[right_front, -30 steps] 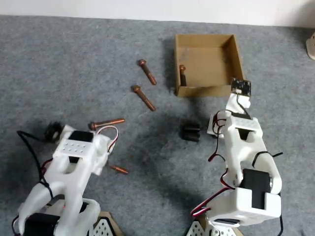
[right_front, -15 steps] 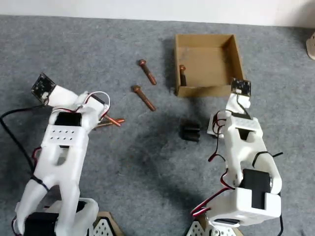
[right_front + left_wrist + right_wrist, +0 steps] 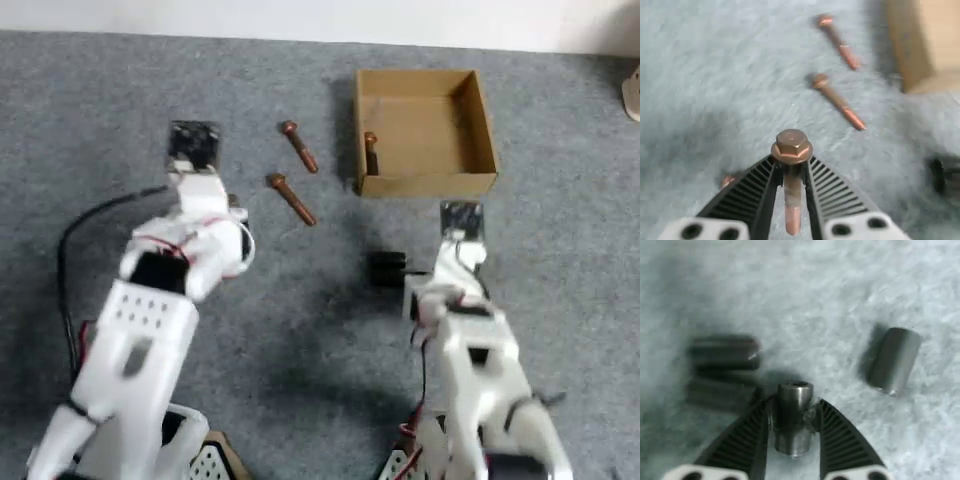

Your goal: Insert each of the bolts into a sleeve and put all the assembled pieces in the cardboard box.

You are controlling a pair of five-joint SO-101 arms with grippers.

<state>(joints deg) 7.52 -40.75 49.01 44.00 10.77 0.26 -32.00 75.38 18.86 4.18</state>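
Observation:
My left gripper [image 3: 792, 160] is shut on a copper bolt [image 3: 792, 147], held head-up between the fingers above the grey carpet. Two more bolts [image 3: 837, 40] [image 3: 840, 102] lie beyond it, seen from above as bolts [image 3: 300, 147] [image 3: 292, 198] left of the cardboard box [image 3: 470, 105]. My right gripper [image 3: 792, 407] is shut on a grey metal sleeve [image 3: 794, 412], standing upright between its fingers. Loose sleeves lie nearby: one lighter [image 3: 892, 360], two dark ones [image 3: 725, 347] [image 3: 715, 390]. In the box stands a bolt in a sleeve [image 3: 371, 152].
The left arm [image 3: 170, 280] and right arm [image 3: 465, 330] stand side by side, with the dark sleeves [image 3: 387, 267] on the carpet between them. A copper piece [image 3: 727, 180] lies beside my left fingers. The box corner [image 3: 925, 40] is off to one side.
The left arm picked a bolt off the carpet and swung it up toward the middle. The right arm drew back from the box toward the sleeves.

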